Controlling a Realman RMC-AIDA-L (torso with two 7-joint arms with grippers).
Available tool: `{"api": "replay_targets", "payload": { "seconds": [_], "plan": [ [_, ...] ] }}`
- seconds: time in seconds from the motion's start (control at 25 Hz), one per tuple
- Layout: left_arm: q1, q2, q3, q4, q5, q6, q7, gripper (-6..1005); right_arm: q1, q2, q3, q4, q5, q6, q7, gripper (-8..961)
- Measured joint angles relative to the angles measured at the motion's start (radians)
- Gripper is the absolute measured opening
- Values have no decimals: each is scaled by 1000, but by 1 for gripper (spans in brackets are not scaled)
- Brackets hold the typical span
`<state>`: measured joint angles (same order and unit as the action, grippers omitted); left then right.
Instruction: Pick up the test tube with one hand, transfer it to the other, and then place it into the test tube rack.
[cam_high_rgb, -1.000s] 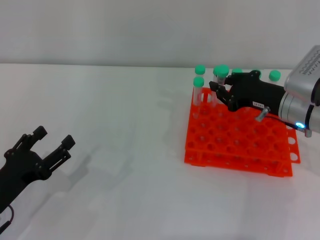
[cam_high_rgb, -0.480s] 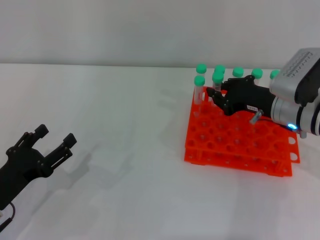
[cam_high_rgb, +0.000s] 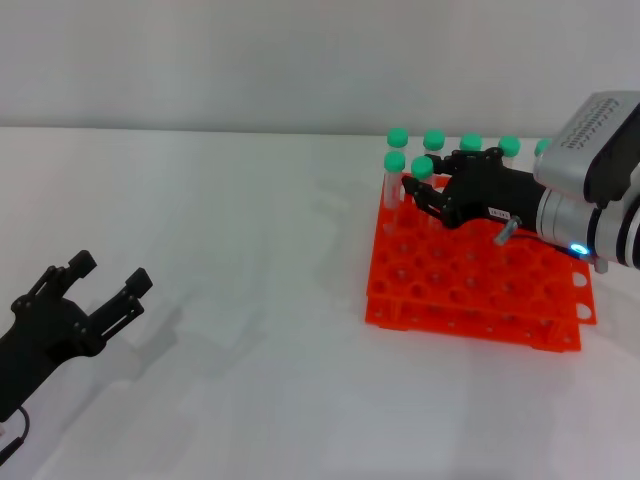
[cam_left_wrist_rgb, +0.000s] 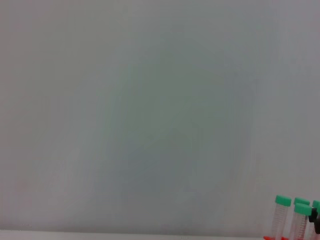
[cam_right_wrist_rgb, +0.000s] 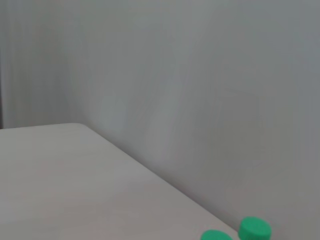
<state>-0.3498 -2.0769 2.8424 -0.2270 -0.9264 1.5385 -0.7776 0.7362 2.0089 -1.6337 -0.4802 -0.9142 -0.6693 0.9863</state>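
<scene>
The orange test tube rack (cam_high_rgb: 462, 318) stands on the white table at the right. My right gripper (cam_high_rgb: 423, 194), black with a small white label and a silver wrist, is over the rack's back left part. It is opening around a clear test tube with a green cap (cam_high_rgb: 422, 167), upright with its lower end at the rack's holes. My left gripper (cam_high_rgb: 103, 285) is open and empty, low over the table at the near left.
Several other green-capped tubes (cam_high_rgb: 396, 161) stand in the rack's back row and left corner. Four green-capped tubes show in the left wrist view (cam_left_wrist_rgb: 282, 201), and two caps show in the right wrist view (cam_right_wrist_rgb: 254, 227). A plain wall lies behind the table.
My right gripper has moved slightly down with the tube at the rack's holes. The left gripper has barely moved.
</scene>
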Motion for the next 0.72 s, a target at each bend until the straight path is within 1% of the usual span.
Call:
{"api": "replay_targets", "payload": {
  "seconds": [0.04,0.24,0.36,0.48,0.56,0.72],
  "plan": [
    [0,0,0,0,0,0,0,892,-2,0,1,-1,0,-1,0,227],
    [0,0,0,0,0,0,0,893,-21,-1,5,-14,6,-41,0,449],
    [-2,0,0,0,-1,0,0,893,-61,-4,22,-47,6,-97,0,511],
    [-6,1,0,-2,-10,2,0,893,-130,-7,42,-105,3,-164,-4,574],
    [-9,1,0,-3,-20,6,1,893,-196,-12,59,-151,3,-233,-6,574],
    [-13,1,-1,0,-48,6,28,892,-302,-18,110,-178,0,-405,-26,574]
  ]
}}
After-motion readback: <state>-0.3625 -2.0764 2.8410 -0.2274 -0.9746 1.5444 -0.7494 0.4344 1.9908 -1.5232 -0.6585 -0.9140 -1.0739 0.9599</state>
